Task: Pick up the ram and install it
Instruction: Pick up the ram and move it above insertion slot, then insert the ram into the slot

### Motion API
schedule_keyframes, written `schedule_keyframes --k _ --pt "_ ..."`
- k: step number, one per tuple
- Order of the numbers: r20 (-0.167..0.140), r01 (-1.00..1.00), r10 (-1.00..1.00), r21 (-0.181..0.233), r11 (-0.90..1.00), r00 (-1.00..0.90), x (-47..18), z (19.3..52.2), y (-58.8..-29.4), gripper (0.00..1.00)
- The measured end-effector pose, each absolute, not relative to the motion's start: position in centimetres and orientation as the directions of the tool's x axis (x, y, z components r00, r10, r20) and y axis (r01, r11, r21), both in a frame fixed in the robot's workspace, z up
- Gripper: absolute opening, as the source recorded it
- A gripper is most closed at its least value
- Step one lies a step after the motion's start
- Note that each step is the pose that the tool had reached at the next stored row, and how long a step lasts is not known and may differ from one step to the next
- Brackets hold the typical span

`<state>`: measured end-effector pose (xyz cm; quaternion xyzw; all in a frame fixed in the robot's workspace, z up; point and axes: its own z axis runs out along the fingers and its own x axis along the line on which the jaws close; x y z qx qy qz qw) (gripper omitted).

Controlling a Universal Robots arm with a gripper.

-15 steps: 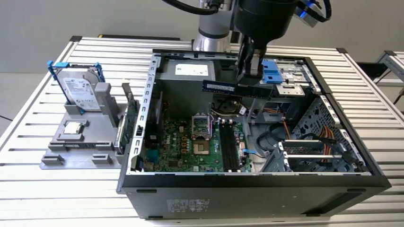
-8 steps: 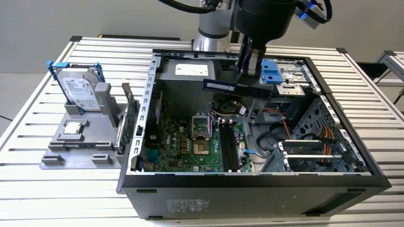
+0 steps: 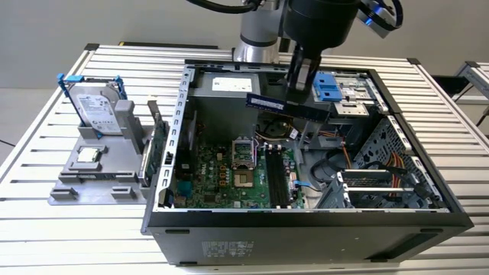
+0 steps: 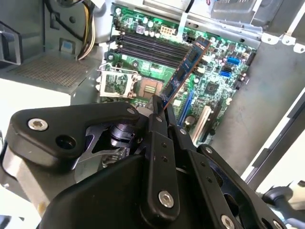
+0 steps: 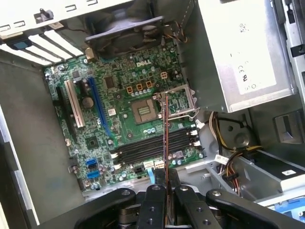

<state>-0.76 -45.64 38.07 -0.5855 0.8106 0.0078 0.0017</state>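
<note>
Gripper (image 3: pixel 296 98) clenching blue ram (image 3: pixel 267 102) — hovering over open computer case (image 3: pixel 306 220), motherboard (image 3: pixel 221 172) lying below gripper, black memory slots (image 3: pixel 276 177) sitting beneath ram

One ram (image 3: pixel 267 103), one hard drive (image 3: pixel 98 112), one loose processor (image 3: pixel 90 153) and one grey stand (image 3: pixel 84 177), with one open case (image 3: pixel 306 229), on one bench (image 3: pixel 46 229). Inside are one motherboard (image 3: pixel 221 177), one processor socket (image 3: pixel 243 152), four memory slots (image 5: pixel 152 143), one power supply (image 3: pixel 229 86) and one fan (image 5: pixel 124 28).
</note>
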Motion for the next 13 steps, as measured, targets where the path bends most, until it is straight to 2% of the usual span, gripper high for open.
schedule_keyframes --k 13 --pt "-0.012 -0.902 -0.902 0.011 0.432 -0.432 -0.75 38.07 -45.64 0.0"
